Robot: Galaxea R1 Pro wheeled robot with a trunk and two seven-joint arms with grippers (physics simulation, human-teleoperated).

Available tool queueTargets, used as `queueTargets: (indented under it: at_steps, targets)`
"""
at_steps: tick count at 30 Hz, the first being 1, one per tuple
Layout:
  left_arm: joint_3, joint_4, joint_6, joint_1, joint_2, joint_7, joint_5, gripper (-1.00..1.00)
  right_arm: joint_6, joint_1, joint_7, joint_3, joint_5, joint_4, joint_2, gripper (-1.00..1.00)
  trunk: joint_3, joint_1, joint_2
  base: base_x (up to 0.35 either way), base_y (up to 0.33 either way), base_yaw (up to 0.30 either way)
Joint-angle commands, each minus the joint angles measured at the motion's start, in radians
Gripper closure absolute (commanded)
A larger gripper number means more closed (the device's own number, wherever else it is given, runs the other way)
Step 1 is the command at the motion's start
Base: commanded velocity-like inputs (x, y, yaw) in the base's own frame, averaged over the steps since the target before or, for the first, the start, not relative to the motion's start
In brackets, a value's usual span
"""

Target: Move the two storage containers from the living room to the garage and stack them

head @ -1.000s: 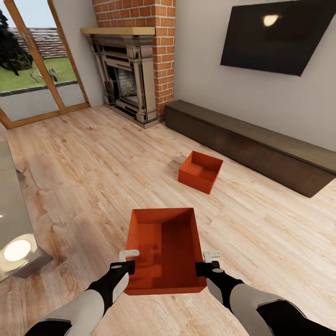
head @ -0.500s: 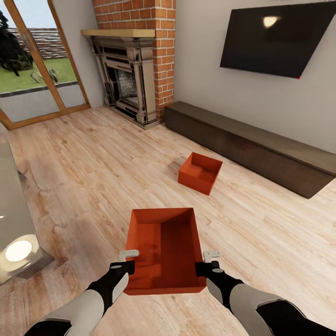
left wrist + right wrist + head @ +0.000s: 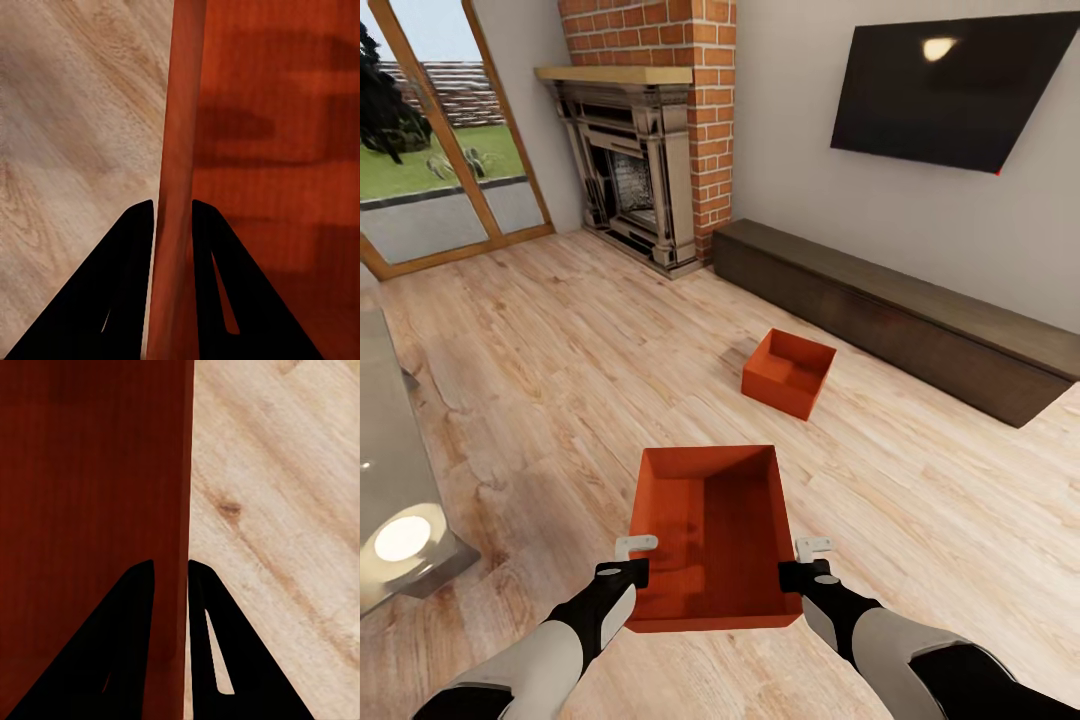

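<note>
Carry step, in the living room. Left end effector (image 3: 630,572) pinched closed on the left wall of the near storage container (image 3: 712,535); right end effector (image 3: 800,570) pinched closed on its right wall, box held over the wood-plank floor (image 3: 540,360). Second storage container (image 3: 789,371) sits further off, near the dark bench (image 3: 900,310). Next, likely: turn the base and head for the garage, keeping the box level.

Left gripper (image 3: 628,572) and right gripper (image 3: 798,573) clamped the side walls of the near container (image 3: 712,540) above the wood floor (image 3: 540,380). Second container (image 3: 789,372) sat near the bench (image 3: 920,315).
</note>
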Motion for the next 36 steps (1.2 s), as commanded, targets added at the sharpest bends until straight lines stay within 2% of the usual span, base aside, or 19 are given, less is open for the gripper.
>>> queueTargets:
  at_steps: [1, 36]
  targets:
    - [0.006, -0.003, 0.008, 0.0, 0.004, 0.012, -0.011, 1.0, -0.005, -0.001, -0.006, -0.003, -0.014, 0.001, -0.004, 1.0, 0.003, -0.004, 0.007, 0.0, 0.0, 0.0]
    - [0.006, -0.004, 0.008, 0.0, 0.004, 0.012, -0.011, 1.0, -0.005, -0.001, -0.005, -0.003, -0.012, 0.001, -0.005, 1.0, 0.112, -0.138, 0.252, 0.0, 0.0, 0.0]
